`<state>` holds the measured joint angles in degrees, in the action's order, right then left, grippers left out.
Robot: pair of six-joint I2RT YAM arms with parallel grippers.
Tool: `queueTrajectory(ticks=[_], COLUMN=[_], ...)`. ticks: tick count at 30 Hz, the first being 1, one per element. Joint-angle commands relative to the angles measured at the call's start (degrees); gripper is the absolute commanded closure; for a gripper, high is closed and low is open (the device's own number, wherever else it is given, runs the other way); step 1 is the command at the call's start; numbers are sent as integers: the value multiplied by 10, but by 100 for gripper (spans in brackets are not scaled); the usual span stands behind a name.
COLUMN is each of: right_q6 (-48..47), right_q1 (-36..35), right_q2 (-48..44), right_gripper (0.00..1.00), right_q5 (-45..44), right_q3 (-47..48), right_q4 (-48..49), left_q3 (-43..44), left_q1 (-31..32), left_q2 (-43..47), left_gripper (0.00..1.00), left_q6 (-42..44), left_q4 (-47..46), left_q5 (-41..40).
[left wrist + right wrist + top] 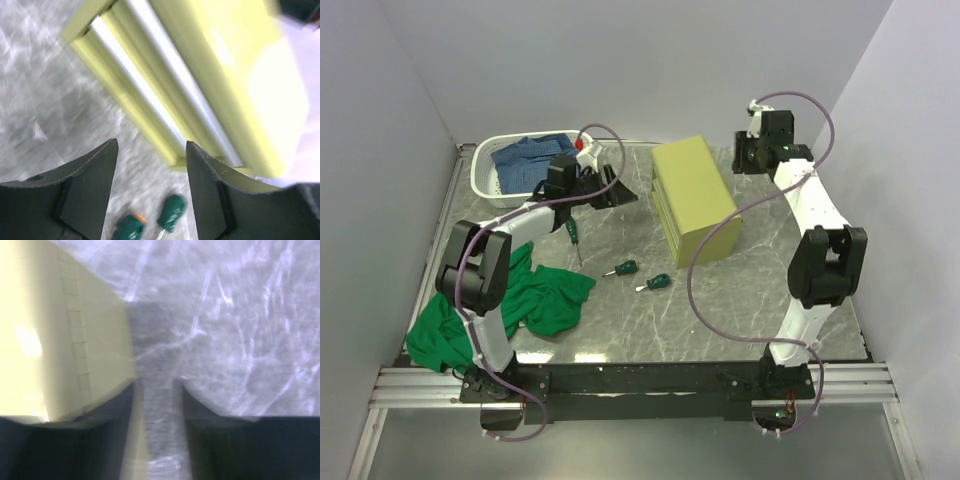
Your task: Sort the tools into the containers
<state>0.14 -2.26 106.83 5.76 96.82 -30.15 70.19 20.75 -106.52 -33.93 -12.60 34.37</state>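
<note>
The tool chest (pixel 695 195) stands just ahead of the left fingers (pixel 90 175) and beside the right fingers (pixel 225 445). Both pairs are apart and hold nothing. Two stubby screwdrivers (pixel 171 212) lie low between the left pair, which should probably move on to the tool chest's drawer front.

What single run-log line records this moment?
left pincer open, empty | right pincer open, beside tool chest | three screwdrivers loose on table

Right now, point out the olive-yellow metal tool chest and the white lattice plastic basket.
Olive-yellow metal tool chest (pixel 692 185): top external view, on its lid.
White lattice plastic basket (pixel 480 180): top external view, on its left wall.
</note>
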Motion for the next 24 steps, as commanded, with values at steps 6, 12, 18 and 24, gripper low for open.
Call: queueTrajectory(ticks=[6,12,18,24], right_q6=[-101,-86,-87,-88], right_q1=[-85,-108,-112,-114], right_q2=[-92,-97,-89,-79], right_gripper=[37,44,44,44], right_q5=[68,80,77,68], right_q3=[8,-24,-52,-66], right_q4=[-16,-23,-35,-33], left_q3=[-24,37,52,83], left_q1=[-12,-10,7,42], left_q2=[-71,-139,-175,-205], left_gripper=[41,43,45,46], left_q6=[-279,-336,-379,-382], left_q4=[-324,-320,-377,-369], left_q5=[138,136,127,120])
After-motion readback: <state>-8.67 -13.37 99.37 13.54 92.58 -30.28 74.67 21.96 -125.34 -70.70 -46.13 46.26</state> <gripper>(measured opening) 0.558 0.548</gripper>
